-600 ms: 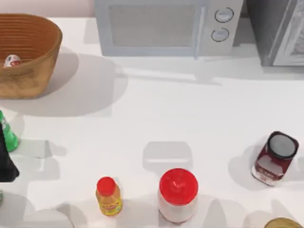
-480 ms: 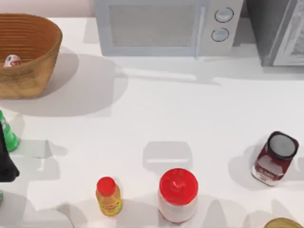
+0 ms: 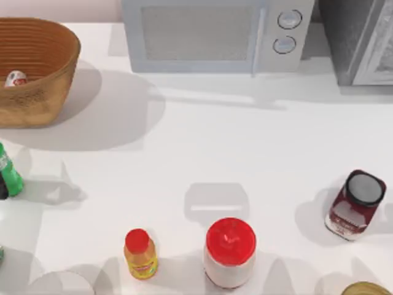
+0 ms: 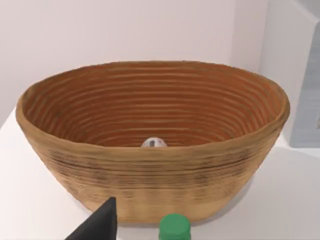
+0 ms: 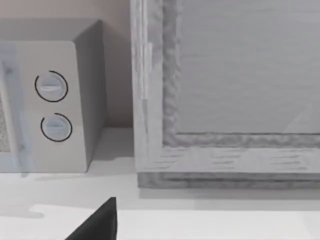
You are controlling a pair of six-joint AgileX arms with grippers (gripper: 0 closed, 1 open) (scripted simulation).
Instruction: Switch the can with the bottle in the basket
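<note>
Can (image 3: 15, 78) lying inside basket (image 3: 43, 92) at table's far left. Bottle (image 3: 8, 175) standing on table just in front of basket, at left edge. Left gripper (image 4: 100, 225) hovering beside bottle cap; grip state impossible to tell.

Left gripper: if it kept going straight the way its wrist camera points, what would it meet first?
Probably the bottle, whose green cap sits just ahead beside a finger of the left gripper. Behind it stands the basket, holding the can. Depth is unclear.
</note>
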